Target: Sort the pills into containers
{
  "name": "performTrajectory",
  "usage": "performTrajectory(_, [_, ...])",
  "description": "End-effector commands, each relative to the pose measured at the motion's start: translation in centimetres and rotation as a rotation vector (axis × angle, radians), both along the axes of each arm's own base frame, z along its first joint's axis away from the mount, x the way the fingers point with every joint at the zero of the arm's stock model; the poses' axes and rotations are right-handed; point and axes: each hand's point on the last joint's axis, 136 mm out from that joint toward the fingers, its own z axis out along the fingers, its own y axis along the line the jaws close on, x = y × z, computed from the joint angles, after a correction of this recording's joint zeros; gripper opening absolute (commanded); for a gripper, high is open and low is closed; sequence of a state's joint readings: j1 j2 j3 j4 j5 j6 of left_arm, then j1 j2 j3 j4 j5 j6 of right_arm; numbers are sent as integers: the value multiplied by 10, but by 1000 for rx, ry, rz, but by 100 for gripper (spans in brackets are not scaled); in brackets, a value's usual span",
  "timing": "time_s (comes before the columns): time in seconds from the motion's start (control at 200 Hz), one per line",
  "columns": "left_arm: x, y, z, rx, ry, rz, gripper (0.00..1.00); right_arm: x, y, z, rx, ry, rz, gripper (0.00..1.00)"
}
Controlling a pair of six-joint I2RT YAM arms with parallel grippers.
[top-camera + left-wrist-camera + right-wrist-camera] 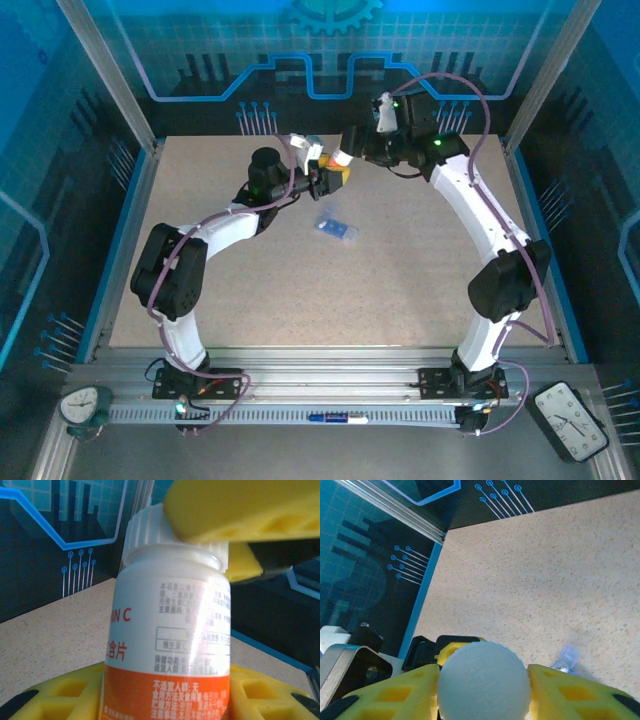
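Observation:
A small bottle (170,630) with a white and orange label is held up off the table, my left gripper (167,692) shut on its lower body. Its ribbed white cap (145,530) sits on the bottle. My right gripper (484,692) is opening around that cap (484,680), and its yellow fingers (240,510) are at the cap's rim. Both grippers meet over the far middle of the table, the left (322,181) beside the right (346,165). The blue translucent pill box (337,228) with its containers lies flat on the table, just nearer than them. The pills are hidden.
The speckled table (300,290) is ringed by a blue-edged frame with dark blue printed walls (120,90). One corner of the pill box (567,659) peeks out past my right finger. Two clocks (570,418) sit beyond the near rail.

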State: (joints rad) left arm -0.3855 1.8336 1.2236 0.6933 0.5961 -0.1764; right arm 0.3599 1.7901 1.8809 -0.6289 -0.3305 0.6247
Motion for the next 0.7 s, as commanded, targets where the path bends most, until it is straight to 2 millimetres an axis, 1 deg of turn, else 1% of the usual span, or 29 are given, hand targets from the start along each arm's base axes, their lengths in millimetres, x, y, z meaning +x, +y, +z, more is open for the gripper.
performTrajectory(0.0, [0, -1, 40, -27, -122, 15, 0, -5, 1, 20, 40, -5, 23, 70])
performTrajectory(0.105, [-1, -2, 38, -25, -116, 4, 0, -3, -10, 37, 66, -37, 24, 79])
performTrajectory(0.225, [-2, -4, 34, -30, -99, -11, 0, -2, -21, 50, 103, -62, 49, 82])
performTrajectory(0.33, [-3, -6, 33, -36, -96, -28, 0, 0, -30, 58, 116, -103, 67, 84])
performTrajectory(0.52, [-7, -9, 34, -50, -86, -69, 0, 11, -55, 69, 87, -235, 69, 83])
performTrajectory(0.595, [-9, -11, 35, -56, -80, -84, 0, 13, -57, 73, 82, -290, 110, 82])
performTrajectory(0.695, [-10, -12, 37, -63, -74, -97, 0, 11, -51, 76, 77, -356, 191, 82])
